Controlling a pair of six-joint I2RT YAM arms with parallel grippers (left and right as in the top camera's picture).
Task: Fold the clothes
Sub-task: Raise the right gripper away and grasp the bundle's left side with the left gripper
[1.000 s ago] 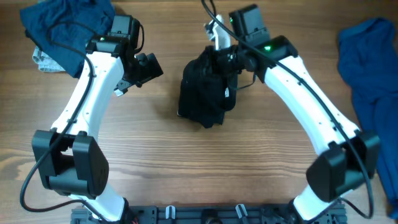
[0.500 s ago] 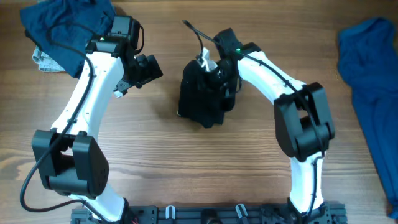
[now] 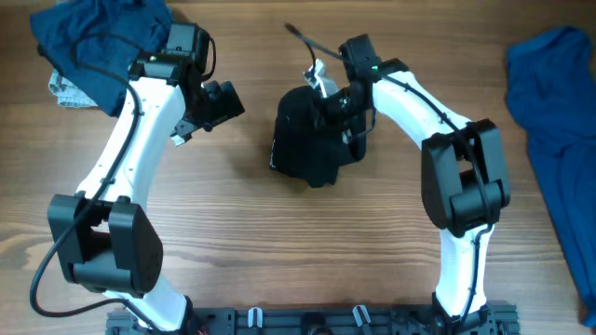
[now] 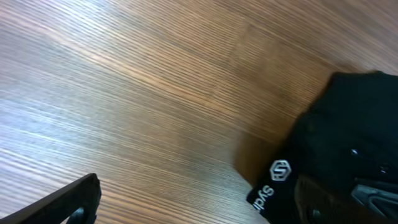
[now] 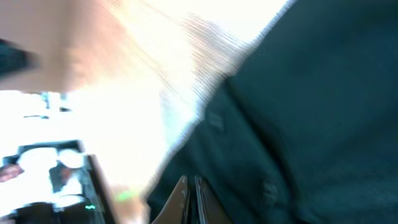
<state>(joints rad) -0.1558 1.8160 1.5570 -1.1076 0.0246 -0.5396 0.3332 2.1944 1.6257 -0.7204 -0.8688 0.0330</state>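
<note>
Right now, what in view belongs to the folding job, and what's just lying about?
Job: black garment, navy garment, blue garment, right tool shut at the black one, left tool open.
Lying about: pale patterned scrap at the navy garment's edge.

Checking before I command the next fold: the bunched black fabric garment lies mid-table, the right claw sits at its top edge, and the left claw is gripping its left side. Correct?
Not quite. The left claw is open and apart from the bunched black fabric garment, over the wooden table, as the overhead view shows. The rest holds.
</note>
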